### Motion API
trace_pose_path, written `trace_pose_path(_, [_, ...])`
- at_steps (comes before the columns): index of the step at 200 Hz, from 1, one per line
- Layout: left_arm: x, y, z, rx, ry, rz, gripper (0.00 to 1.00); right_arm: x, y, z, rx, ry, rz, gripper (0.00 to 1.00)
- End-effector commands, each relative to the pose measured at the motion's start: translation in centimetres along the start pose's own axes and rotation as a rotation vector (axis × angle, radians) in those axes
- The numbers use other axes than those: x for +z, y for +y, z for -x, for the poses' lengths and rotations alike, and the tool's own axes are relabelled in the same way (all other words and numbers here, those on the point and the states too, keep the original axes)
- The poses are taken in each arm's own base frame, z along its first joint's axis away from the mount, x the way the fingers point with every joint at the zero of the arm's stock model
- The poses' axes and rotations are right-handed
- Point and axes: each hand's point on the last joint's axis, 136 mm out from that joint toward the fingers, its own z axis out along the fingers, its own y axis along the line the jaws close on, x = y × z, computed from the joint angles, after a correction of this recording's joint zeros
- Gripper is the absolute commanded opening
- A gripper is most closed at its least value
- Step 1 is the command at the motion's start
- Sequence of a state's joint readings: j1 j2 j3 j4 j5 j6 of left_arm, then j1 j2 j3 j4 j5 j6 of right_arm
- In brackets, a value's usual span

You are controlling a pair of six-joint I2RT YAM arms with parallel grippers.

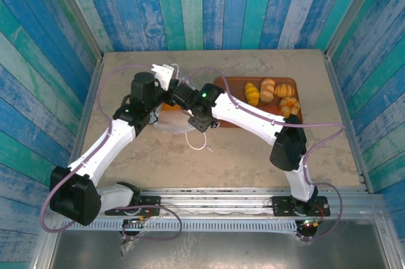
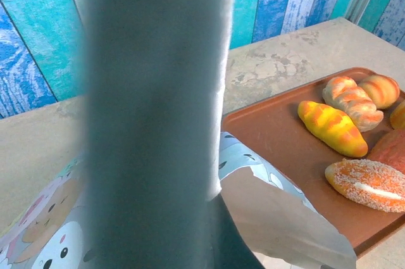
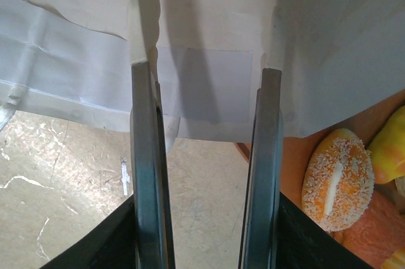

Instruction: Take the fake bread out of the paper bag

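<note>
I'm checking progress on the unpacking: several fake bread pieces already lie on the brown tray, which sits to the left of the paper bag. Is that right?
Not quite: the brown tray sits to the right of the paper bag, not the left, as the top external view shows. Several pieces of fake bread do already lie on it.

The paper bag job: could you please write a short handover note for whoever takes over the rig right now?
Left gripper: shut, apparently pinching the paper bag at its top edge.
Right gripper: open and empty, pointed at the bag's white side.
Done: several pieces of fake bread lie on the brown tray beside the bag.
Left: an orange piece shows at the bag under the arms; it likely needs taking out, then check inside.
</note>
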State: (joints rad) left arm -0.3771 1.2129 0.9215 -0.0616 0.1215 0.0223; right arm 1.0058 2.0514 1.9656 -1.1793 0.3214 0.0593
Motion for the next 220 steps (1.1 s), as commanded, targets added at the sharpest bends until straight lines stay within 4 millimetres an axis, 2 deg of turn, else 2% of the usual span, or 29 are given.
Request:
trace_pose_path(1, [-1.1,-1.7,3.7,-0.022,-0.094,-0.037,0.0,-0.4,0.6,1.3,0.0,-0.081,0.012,0.49])
trace_pose_path(33, [-1.5,-1.5,4.4,-0.025,-0.119,-0.027,0.0,-0.9,0.1,0.5,0.028,-0.1,0.001,0.5])
trace_pose_path(97, [-2.2,-1.1,5.4,-0.022,-0.134,-0.002,0.0,-0.6,0.3,-0.8,0.031,-0.088,0.01,0.46])
trace_pose_path(141, [-2.6,-1.6,5.4,-0.013,-0.134,-0.03,0.0,-0.3,-0.9,-1.5,0.066,-0.076,-0.042,0.48])
trace_pose_path(178, [-2.9,-2.4,5.3,0.006,-0.13,-0.071,0.0,-0.4,-1.1,-0.6,0.061,-0.089,-0.038,0.51])
trace_pose_path(220, [-2.9,-3.2,5.1,0.019,-0.128,-0.119,0.0,0.1,-0.5,0.9,-0.014,-0.098,-0.015,0.51])
